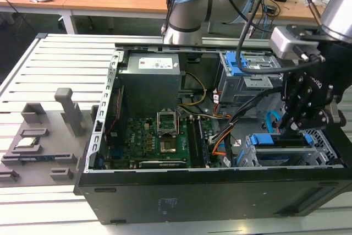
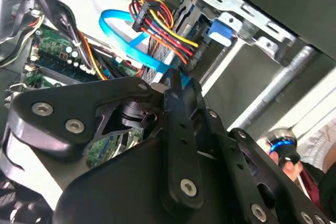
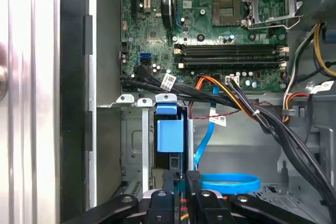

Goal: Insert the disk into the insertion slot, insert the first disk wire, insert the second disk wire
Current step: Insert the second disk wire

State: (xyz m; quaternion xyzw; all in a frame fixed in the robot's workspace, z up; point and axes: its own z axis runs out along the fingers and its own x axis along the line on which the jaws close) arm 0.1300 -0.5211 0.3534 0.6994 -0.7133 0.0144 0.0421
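Slatted tabletop (image 1: 60, 59) carries an opened computer case (image 1: 181, 202). At its exterior-view right corner, the disk (image 1: 280, 148) is seated in the slot (image 1: 324, 152), with the gripper (image 1: 290, 130) held just above. Whether its fingers are spread cannot be told.

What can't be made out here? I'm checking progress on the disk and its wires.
- Whether the end effector grips anything: its own linkage blocks the fingertips in the second wrist view.
- How far the disk sits in the insertion slot: the end effector covers it in the exterior view.
- Where the blue cable plugs in: hidden behind the end effector in the second wrist view.
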